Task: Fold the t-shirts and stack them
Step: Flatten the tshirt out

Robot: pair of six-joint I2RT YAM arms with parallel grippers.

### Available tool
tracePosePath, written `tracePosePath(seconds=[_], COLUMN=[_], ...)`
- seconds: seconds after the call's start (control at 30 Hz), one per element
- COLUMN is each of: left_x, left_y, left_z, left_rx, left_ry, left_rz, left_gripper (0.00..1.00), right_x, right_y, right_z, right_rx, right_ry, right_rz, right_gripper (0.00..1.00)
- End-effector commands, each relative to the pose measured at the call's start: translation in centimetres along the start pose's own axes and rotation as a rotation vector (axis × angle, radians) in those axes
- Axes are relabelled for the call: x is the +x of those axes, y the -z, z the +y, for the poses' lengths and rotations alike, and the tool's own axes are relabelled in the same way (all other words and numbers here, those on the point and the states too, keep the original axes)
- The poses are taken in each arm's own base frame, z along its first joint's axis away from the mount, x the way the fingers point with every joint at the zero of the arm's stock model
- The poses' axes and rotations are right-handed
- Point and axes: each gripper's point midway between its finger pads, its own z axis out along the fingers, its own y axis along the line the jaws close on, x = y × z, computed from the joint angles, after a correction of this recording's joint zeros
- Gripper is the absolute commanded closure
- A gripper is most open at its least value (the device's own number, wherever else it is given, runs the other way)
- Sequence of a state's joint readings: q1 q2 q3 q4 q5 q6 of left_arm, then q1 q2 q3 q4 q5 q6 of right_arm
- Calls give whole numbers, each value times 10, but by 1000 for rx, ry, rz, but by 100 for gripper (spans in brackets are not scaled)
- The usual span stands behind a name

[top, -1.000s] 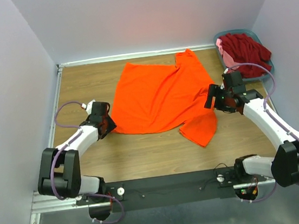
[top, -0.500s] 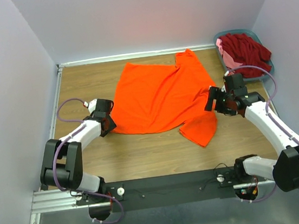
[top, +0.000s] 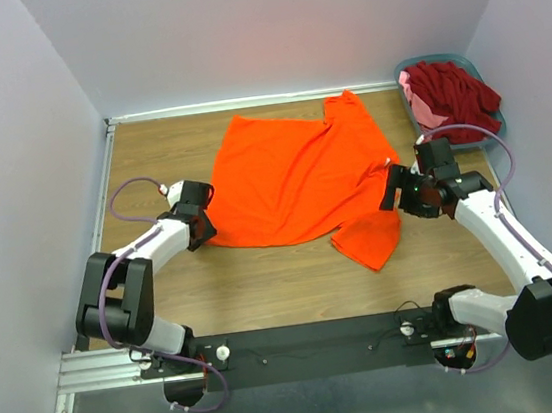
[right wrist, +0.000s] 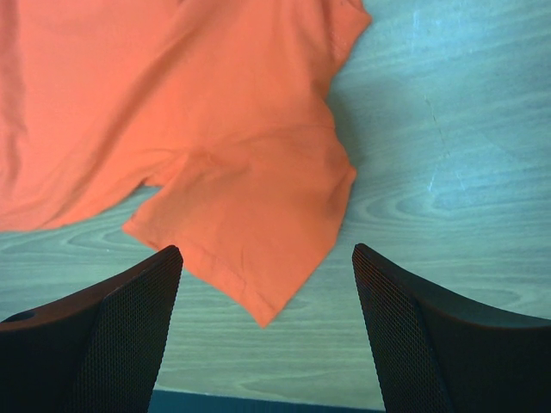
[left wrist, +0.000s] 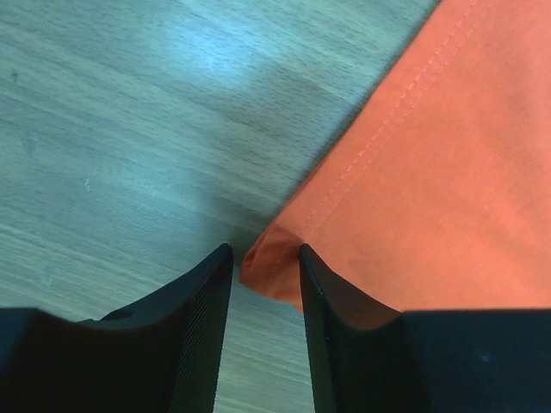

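At 9 o'clock of tabletop [top: 265, 278]: noted left fingers [left wrist: 202, 318] drawn in over the last second, now straddling hem corner of orange t-shirt [top: 293, 179], narrowed but not yet clamped. Found right fingers [right wrist: 112, 327] wide apart over lower sleeve at 4 o'clock, gripping nothing. Reads as first pinch about to begin; nothing folded yet. Judged shirt flat at centre, long axis 9 to 3, hem toward 9, neck toward 3. Logged dark red t-shirt [top: 453, 89] waiting in basket [top: 491, 110] at 1 o'clock.

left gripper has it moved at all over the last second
Yes. The left gripper has turned a little and closed slightly, but stayed at the orange t-shirt's near-left corner.
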State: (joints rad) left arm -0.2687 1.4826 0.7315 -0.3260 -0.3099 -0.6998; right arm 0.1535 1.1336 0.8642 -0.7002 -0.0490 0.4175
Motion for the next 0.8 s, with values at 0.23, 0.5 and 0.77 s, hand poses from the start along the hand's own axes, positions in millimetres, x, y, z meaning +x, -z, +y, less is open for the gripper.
tracePosePath(seconds=[0.23,0.5,0.77], left_x=[40,18,6], left_y=[-11,9,27], left_z=[9,7,3], left_rx=[-54,-28,22], left_ry=[-85,-88,-71], left_rz=[117,38,-10], left_gripper=[100,100,100], right_x=[49,91,102], right_y=[9,-5,-20], right_z=[-30,-26,-17], right_rx=[137,149,186], right_ry=[-4,-33,-96], right_rz=[193,307,230], right_gripper=[12,12,25])
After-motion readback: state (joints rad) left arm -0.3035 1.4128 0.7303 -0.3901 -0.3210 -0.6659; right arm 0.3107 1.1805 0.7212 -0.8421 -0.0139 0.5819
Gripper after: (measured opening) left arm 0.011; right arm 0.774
